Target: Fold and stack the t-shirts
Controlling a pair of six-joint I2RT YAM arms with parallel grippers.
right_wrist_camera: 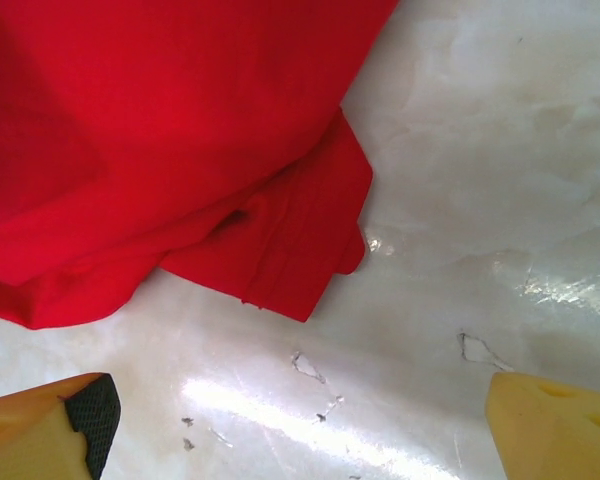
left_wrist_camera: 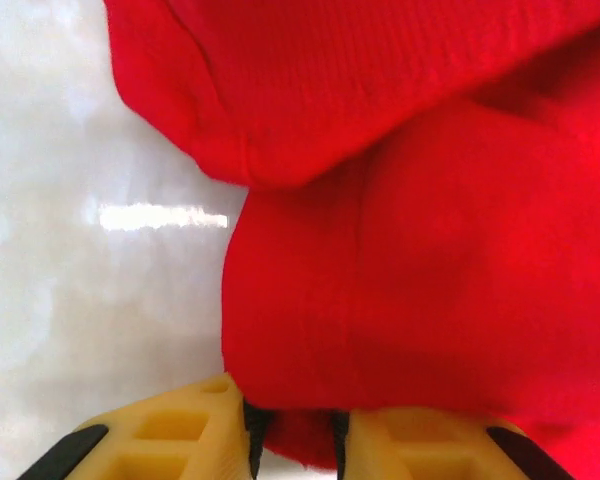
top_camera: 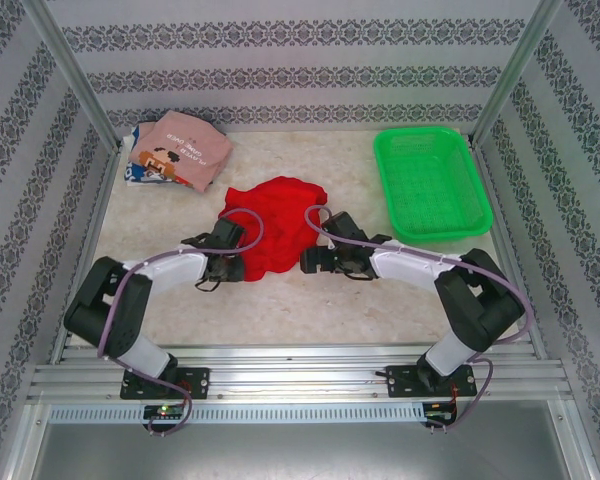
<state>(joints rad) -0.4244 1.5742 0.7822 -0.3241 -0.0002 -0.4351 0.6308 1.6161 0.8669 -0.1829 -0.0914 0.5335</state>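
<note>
– Pale marbled tabletop (top_camera: 280,320) inside patterned walls: what lies on it, starting at the left?

– In the far left corner, a folded dusty-pink cloth t-shirt with a printed graphic (top_camera: 188,148) lies on top of a white-blue cloth t-shirt (top_camera: 137,168), whose edge pokes out on the left. Mid-table, a bright red t-shirt (top_camera: 276,222) of soft cloth lies in a crumpled heap. At the far right sits a green plastic mesh basket (top_camera: 432,180), well apart from the red heap.

– And your grippers?

– My left gripper (left_wrist_camera: 292,445) is at the red shirt's near left edge. Its yellow fingers (left_wrist_camera: 180,440) are drawn close together, with a fold of red cloth pinched in the narrow gap. My right gripper (right_wrist_camera: 300,430) hovers low over bare table, just beside the shirt's near right edge. Its jaws stand wide apart and hold nothing. A folded red corner with a stitched hem lies just ahead of them, not touching.
</note>
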